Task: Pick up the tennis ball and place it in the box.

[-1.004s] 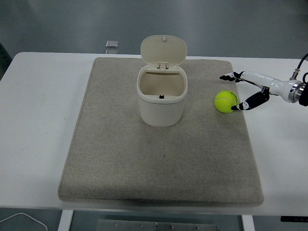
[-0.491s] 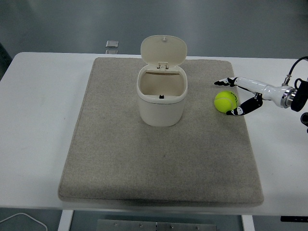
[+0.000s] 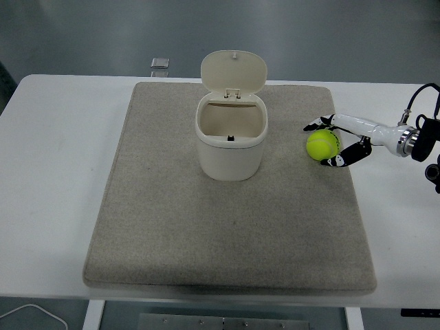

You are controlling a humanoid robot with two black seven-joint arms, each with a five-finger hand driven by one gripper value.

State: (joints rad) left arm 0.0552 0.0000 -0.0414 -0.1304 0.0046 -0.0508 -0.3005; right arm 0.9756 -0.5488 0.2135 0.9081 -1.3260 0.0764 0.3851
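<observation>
The black-and-white fingers of the right hand are closing around the yellow-green felt tennis ball, one set reaching over its far side and another curling under its near side, touching it; the ball is sitting on the grey rectangular felt mat near the mat's right edge, to the right of the cream plastic box with a hinged lid. The hand's white forearm is stretching out to the right toward a black wrist joint at the picture's right edge. The box is standing upright near the mat's far middle with its lid tipped up and back, and only a small dark spot is showing on its inner front wall; nothing else is visible inside. Compared with a second ago, the hand is reaching further left and the fingers are wrapping closer about the ball, which is lying in nearly the same place. The mat is lying on the white surface, a small silvery square object is resting near its far edge, and a grey-blue floor is showing beyond.
</observation>
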